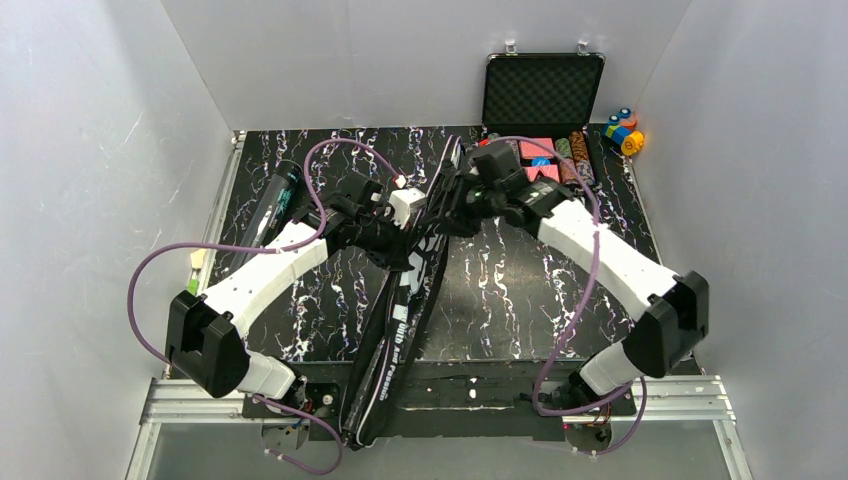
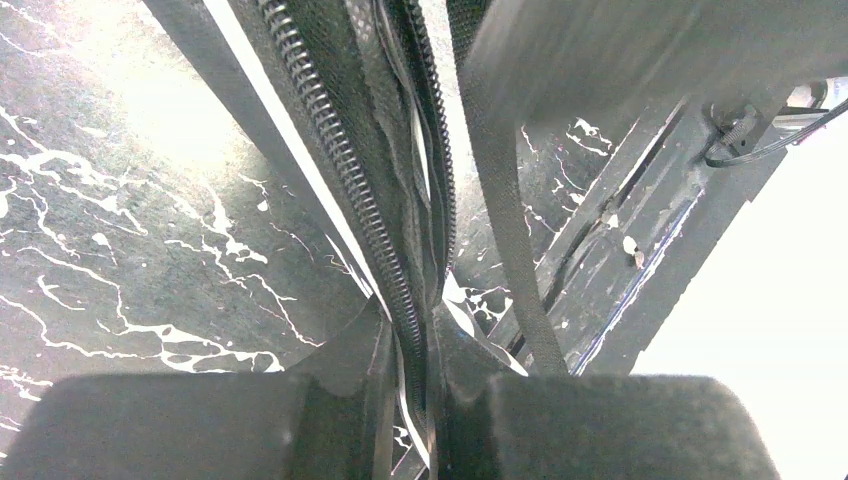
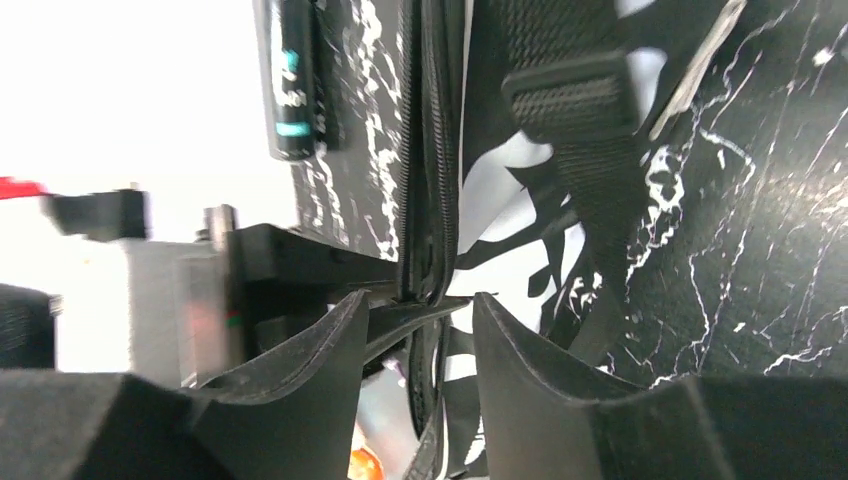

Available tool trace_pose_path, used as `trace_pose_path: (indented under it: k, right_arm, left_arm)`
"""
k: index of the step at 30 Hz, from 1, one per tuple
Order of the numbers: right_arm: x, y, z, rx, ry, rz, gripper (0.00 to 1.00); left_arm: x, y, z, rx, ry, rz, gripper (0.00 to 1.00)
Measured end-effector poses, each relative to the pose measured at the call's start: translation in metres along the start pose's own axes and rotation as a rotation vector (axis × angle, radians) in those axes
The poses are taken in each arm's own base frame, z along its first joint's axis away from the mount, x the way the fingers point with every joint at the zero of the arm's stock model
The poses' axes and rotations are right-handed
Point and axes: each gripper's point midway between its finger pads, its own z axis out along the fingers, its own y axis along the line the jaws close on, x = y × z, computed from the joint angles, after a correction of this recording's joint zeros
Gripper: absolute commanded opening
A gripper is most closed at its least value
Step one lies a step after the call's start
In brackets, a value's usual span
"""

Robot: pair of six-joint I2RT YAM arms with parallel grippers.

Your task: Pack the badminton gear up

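The long black racket bag [image 1: 395, 320] lies diagonally across the table, its zipper edge raised at the far end. My left gripper [image 1: 418, 232] is shut on the bag's zipper edge [image 2: 400, 290]; the wrist view shows the jaws [image 2: 412, 365] pinching it. My right gripper [image 1: 455, 200] is open, its jaws [image 3: 418, 325] standing either side of the same zipper seam [image 3: 432, 180] without closing on it. The black tube [image 1: 275, 200] lies at the left and shows in the right wrist view [image 3: 290, 80]. No rackets or shuttlecocks are in view.
An open black case of poker chips [image 1: 540, 130] stands at the back right, with small coloured blocks [image 1: 625, 130] beside it. The bag's strap [image 2: 510, 220] hangs beside the zipper and shows in the right wrist view [image 3: 580, 130]. White walls enclose the table.
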Motion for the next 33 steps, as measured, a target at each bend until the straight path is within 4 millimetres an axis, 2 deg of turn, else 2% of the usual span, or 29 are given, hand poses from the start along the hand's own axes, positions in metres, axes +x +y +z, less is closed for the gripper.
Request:
trace_pose_path:
  k: [4,7,11,18,22,30,33]
  right_arm:
    - [-0.037,-0.001,-0.030,-0.077,-0.102,0.052,0.53]
    - [-0.064,-0.004,-0.038,-0.113,-0.162,0.104,0.54]
    - [-0.073,0.001,-0.031,-0.147,-0.165,0.134,0.54]
    - [-0.078,0.005,-0.005,-0.162,-0.116,0.199,0.54]
    - [-0.081,0.003,-0.003,-0.152,-0.126,0.219,0.55]
    - [-0.115,0.008,-0.010,-0.111,-0.283,0.181,0.56]
    - [-0.127,0.004,-0.002,-0.069,-0.312,0.174,0.55]
  left_arm:
    - [0.001,0.000,0.000,0.001,0.003,-0.001,0.00]
    - [0.001,0.000,0.000,0.001,0.003,-0.001,0.00]
    - [0.001,0.000,0.000,0.001,0.005,-0.002,0.00]
    - [0.001,0.000,0.000,0.001,0.005,-0.002,0.00]
    - [0.001,0.000,0.000,0.002,0.006,-0.002,0.00]
    - [0.002,-0.005,0.000,0.025,0.009,-0.004,0.00]
    - [0.003,-0.007,-0.001,0.037,0.011,-0.004,0.00]
